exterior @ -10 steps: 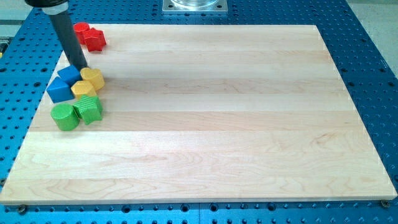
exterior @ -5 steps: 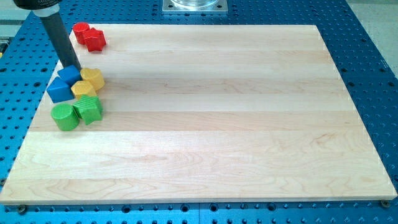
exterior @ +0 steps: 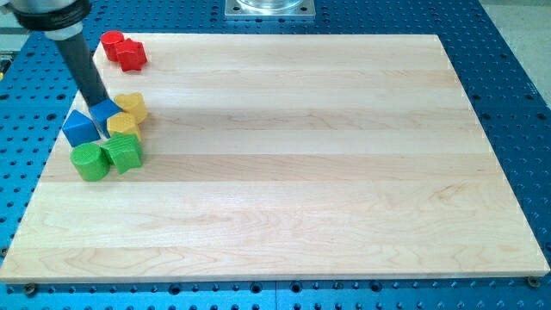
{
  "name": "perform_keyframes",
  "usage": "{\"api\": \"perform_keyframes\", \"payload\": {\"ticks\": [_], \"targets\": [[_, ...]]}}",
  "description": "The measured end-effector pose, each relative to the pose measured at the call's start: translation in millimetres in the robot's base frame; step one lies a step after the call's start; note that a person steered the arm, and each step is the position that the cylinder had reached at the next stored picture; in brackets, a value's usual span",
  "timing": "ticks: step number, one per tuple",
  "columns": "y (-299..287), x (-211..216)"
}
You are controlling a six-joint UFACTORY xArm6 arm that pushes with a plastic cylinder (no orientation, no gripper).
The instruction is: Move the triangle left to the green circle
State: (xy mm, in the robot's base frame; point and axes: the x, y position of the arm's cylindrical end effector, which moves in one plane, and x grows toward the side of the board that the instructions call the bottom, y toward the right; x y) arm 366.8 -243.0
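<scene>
My tip is at the view's left edge of the board, right behind the blue cube. The blue triangle-like block lies just left of the tip. The blue cube lies just below it in the view. The green circle sits directly below the blue triangle-like block, close to it or touching. A second green block touches the circle's right side. Two yellow blocks sit right of the blue cube.
Two red blocks lie together at the board's top left corner. The board's left edge runs close beside the blue triangle-like block and the green circle.
My tip has moved down the view into the blue cube. The two blue blocks have parted slightly, the left one nudged left and down, the cube and yellow blocks nudged right.
</scene>
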Motion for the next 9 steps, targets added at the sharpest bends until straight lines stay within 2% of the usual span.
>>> {"api": "perform_keyframes", "payload": {"ticks": [5,7,9], "targets": [[19,-5],[25,15],[31,15]]}}
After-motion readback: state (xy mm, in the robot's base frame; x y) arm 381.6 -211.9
